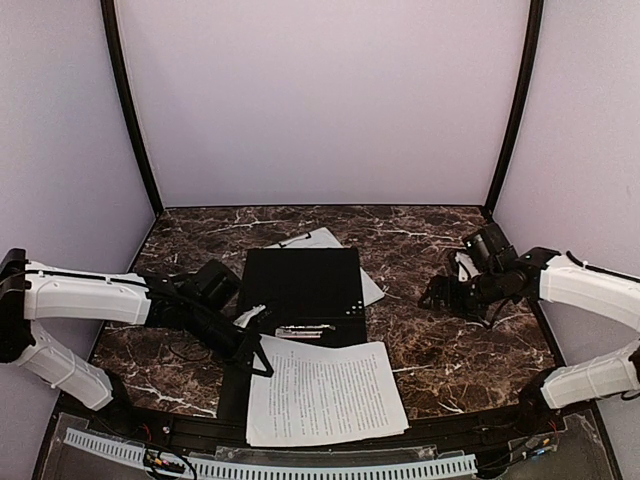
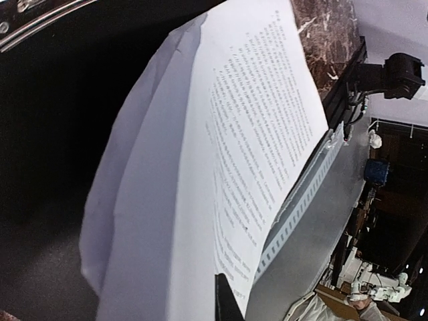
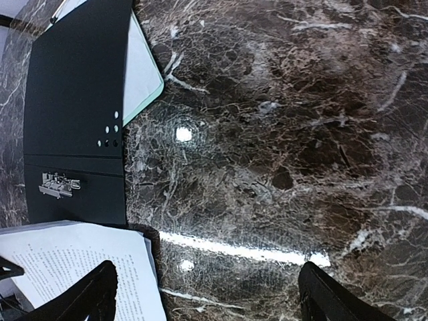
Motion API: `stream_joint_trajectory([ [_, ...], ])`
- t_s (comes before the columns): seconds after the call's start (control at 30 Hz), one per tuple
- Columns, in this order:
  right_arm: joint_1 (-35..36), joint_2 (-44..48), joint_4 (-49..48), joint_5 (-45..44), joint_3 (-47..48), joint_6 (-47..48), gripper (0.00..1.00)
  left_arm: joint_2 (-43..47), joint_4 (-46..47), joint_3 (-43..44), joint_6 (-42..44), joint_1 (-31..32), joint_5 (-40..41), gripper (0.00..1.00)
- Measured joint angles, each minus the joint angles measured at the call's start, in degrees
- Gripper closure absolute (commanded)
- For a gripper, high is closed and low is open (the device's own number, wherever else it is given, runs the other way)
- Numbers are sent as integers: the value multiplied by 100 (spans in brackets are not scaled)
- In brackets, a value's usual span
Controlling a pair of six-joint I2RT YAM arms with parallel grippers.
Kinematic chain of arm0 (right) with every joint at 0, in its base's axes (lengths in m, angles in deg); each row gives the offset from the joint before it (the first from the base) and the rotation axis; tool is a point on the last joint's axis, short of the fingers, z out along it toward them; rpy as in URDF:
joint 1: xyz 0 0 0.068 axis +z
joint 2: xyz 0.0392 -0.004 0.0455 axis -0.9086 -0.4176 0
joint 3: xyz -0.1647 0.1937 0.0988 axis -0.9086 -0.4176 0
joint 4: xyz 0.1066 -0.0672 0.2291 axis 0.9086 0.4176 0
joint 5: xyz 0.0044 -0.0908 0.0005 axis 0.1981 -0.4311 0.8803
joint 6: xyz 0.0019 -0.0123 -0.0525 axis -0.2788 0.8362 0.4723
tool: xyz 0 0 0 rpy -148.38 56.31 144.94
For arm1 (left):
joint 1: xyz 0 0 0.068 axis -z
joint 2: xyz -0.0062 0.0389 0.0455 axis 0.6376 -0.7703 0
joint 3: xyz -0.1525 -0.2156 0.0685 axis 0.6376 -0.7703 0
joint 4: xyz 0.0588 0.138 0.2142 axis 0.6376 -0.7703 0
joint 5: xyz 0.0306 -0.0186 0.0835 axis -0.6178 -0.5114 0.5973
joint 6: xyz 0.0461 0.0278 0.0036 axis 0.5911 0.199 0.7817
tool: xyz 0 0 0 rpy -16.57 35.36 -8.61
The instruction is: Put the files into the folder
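The folder lies open on the table, black inside up, with a metal clip at its middle. It also shows in the right wrist view and the left wrist view. The files, white printed sheets, lie stacked on its near half and reach the table's front edge. My left gripper is shut on the sheets' left edge, which is lifted and curled; one black finger shows beside the paper. My right gripper is open and empty above bare marble, right of the folder.
A pale green clipboard with white paper lies partly under the folder's far half; its corner shows in the right wrist view. A perforated white strip runs along the front edge. Walls close the back and sides.
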Motion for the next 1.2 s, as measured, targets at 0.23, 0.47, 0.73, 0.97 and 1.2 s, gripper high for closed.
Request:
stream_joint_trajectory([
  [0.23, 127, -691, -487, 356, 24, 299, 10, -490, -422, 0, 398, -251, 437, 99],
  [0.47, 271, -1008, -730, 466, 94, 514, 10, -599, -522, -35, 575, -807, 605, 99],
  [0.73, 334, -1309, -975, 544, 192, 636, 11, -1027, -525, -66, 765, -1093, 603, 99],
  [0.97, 372, -1460, -1023, 586, 219, 658, 11, -1217, -654, 66, 1034, -1283, 579, 99],
  [1.2, 385, -1475, -1091, 597, 269, 658, 11, -1410, -807, 407, 1287, -1314, 584, 99],
])
